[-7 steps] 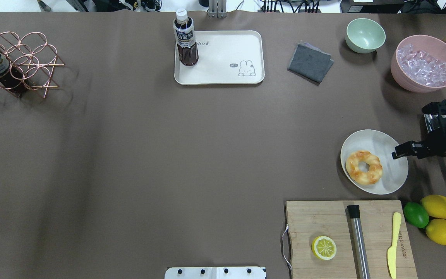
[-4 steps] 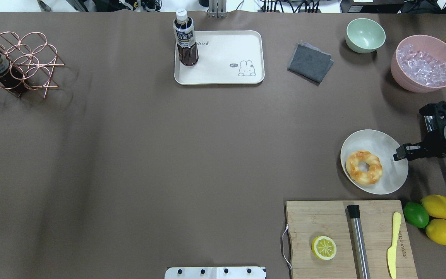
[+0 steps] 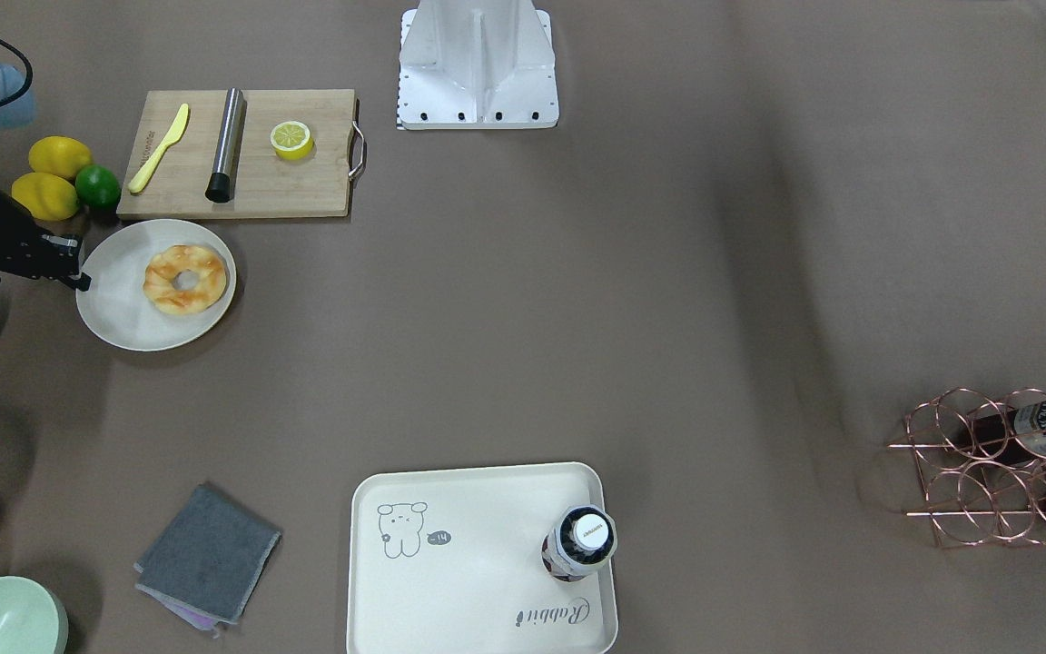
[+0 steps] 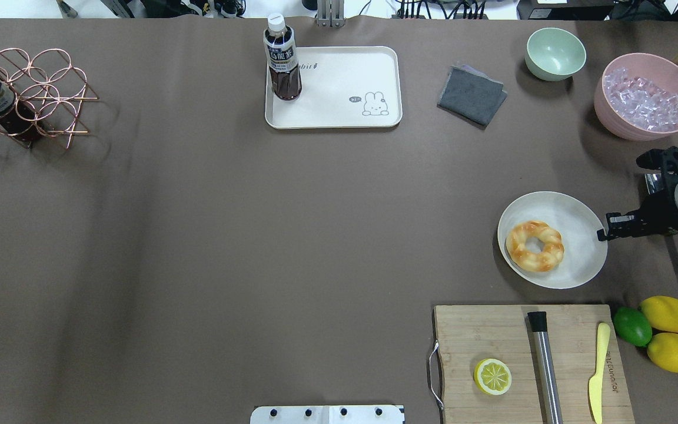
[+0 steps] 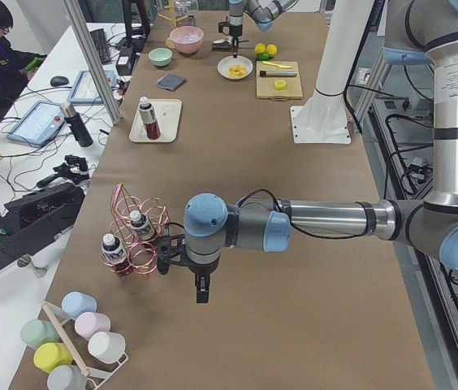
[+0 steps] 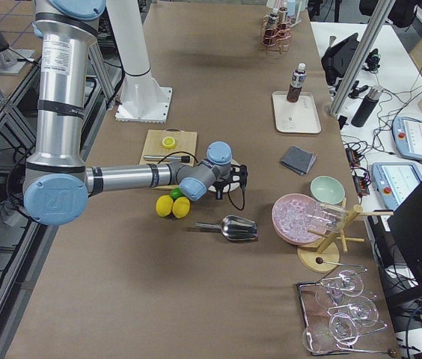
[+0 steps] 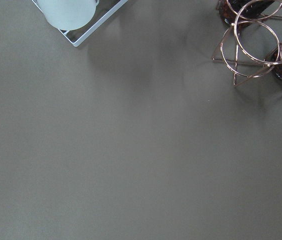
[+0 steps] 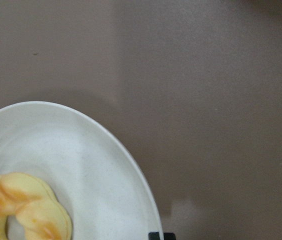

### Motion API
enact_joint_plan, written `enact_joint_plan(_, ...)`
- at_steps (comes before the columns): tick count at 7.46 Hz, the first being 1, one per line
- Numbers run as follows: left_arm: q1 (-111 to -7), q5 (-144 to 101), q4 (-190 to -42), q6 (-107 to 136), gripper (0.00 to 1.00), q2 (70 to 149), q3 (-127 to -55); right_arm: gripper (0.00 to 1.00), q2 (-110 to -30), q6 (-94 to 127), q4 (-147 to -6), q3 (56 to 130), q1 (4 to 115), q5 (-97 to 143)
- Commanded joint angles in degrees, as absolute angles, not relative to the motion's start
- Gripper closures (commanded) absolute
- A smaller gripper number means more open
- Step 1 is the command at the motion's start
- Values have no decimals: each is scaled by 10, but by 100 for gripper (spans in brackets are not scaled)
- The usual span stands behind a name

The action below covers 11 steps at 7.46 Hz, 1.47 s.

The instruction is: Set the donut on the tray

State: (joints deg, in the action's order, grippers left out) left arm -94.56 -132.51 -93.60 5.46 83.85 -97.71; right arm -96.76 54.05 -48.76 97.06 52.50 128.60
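**Golden-orange donut on the round plate, well apart from the tray**

The donut lay flat on a round off-white plate, toward the plate's left half in the overhead view. Its ring was whole and the centre hole was visible. Nothing gripped it.

The right gripper came in low from the table's right edge, its tip at the plate's rim on the side away from the donut. The fingers looked closed on the rim. The right wrist view showed two small black tips, one on each side of the rim. It held the plate by its rim.

The left gripper hung above bare table near the copper wire rack. It showed only in the side view, with its fingers closed.

The cream tray sat at the far middle of the table. A dark bottle stood upright in its far-left corner, as the overhead view had it, and the bear drawing was near the opposite corner.

A wooden cutting board lay just on the near side of the plate, with a lemon half on it.
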Motion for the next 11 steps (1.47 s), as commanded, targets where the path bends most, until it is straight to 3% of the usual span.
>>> enact_joint_plan(1,-945,-1324,-936,54,2,842,-976,100,-955,555,-489,985,577,1365)
enact_joint_plan(4,-945,-1324,-911,54,2,855,-980,100,-853,561,-500,930,594,1368)
enact_joint_plan(7,-943,-1324,-904,54,2,865,-977,100,-655,568,-595,812,579,1346)
enact_joint_plan(11,-942,-1324,-888,54,2,876,-978,100,-460,573,-645,636,546,1278)
